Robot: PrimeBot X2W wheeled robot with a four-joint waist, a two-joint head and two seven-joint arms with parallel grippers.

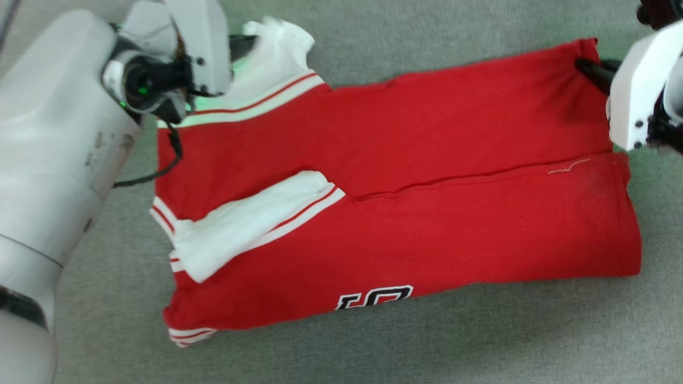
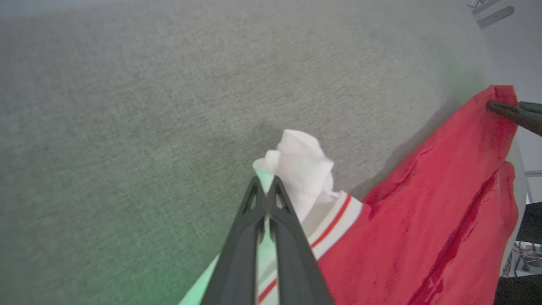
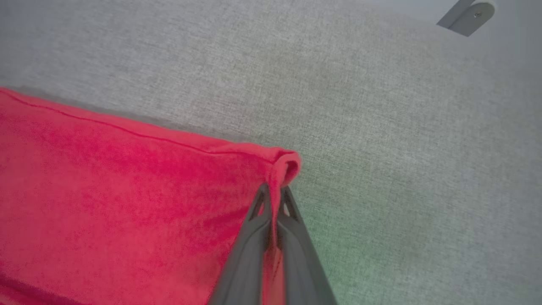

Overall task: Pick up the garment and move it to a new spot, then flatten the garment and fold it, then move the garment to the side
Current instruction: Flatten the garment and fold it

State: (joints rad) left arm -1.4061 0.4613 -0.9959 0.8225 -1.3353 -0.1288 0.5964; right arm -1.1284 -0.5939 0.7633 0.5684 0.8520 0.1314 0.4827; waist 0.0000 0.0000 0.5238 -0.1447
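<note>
L jaws clamped on garment [image 1: 405, 176]'s bunched white corner; R jaws clamped on its rolled red hem corner, opp. end. Garment lies flat betw. them on grey woven desk [image 1: 373, 352]: folded lengthwise, soft knit, striped trim, black numeral partly showing.

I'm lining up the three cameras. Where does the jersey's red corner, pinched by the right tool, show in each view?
Head view: top right, red corner of the garment.
Left wrist view: corner at right edge, upper part.
Right wrist view: corner just right of centre.
Shared landmark: the right tool, shut on that corner.
</note>
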